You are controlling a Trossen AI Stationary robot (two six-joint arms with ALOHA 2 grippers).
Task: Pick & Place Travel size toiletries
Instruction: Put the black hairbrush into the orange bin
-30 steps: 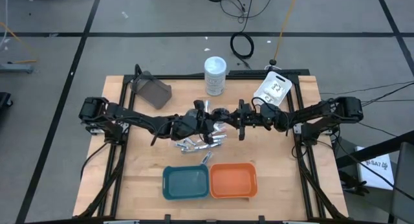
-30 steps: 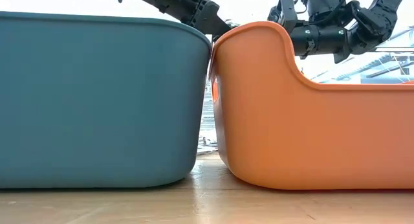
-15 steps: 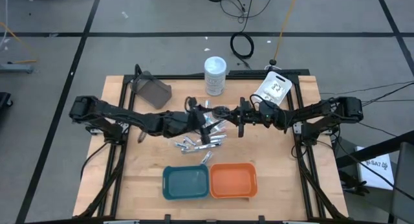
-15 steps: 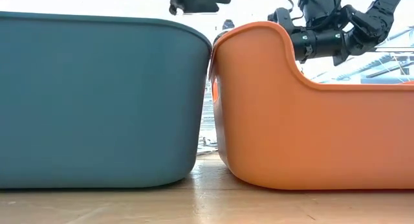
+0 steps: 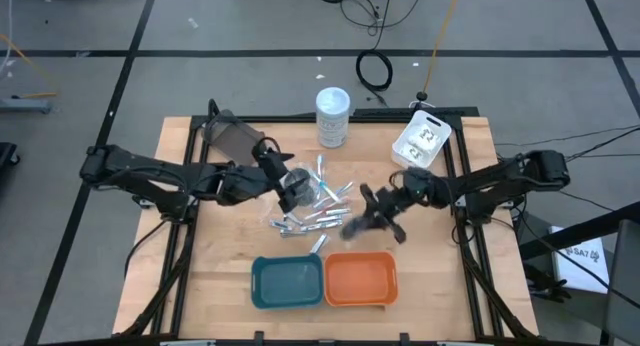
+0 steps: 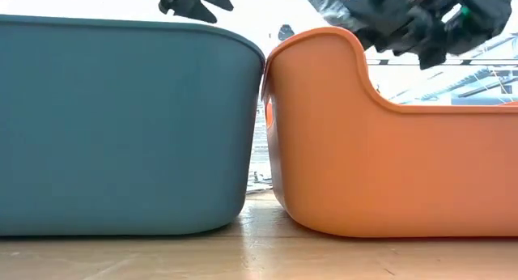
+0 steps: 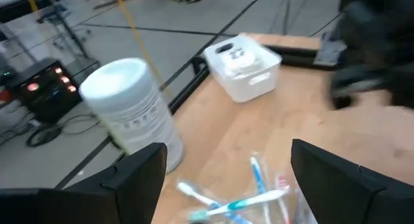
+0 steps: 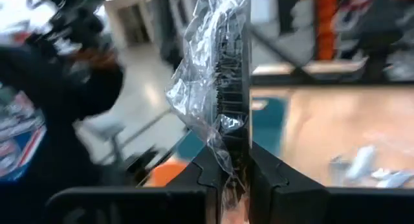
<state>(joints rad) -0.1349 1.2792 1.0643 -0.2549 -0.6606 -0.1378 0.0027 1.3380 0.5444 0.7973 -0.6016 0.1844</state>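
On the wooden bench (image 5: pixel 220 276) two trays sit side by side and touching at the near edge, one teal tray (image 5: pixel 287 283) on the left and one orange tray (image 5: pixel 360 278) on the right; in the low view their walls fill most of the picture. The right gripper (image 5: pixel 362 222) hangs just above and behind the orange tray, its jaws pinched narrow on one clear wrapped piece (image 8: pixel 220 75), a crinkled transparent packet with a dark strip inside that stands up between the two fingers (image 8: pixel 262 175) in the right wrist view. The left gripper (image 5: pixel 290 189) sits over the left end of the pile of toiletries (image 5: pixel 315 208) in the middle of the bench, its jaws spread wide with nothing between them; the left wrist view looks past its two dark fingers (image 7: pixel 139 179) at several slim sticks (image 7: pixel 239 201) with blue and white ends lying on the wood, too blurred to count. The pile holds several slim silver-white sticks fanned out between the two arms, the exact number unclear from above. Behind the pile stands one tall white-lidded jar (image 5: pixel 333 116). One white box (image 5: pixel 423 139) rests near the right rear corner, and one dark scoop-shaped object (image 5: pixel 232 139) lies near the left rear corner.
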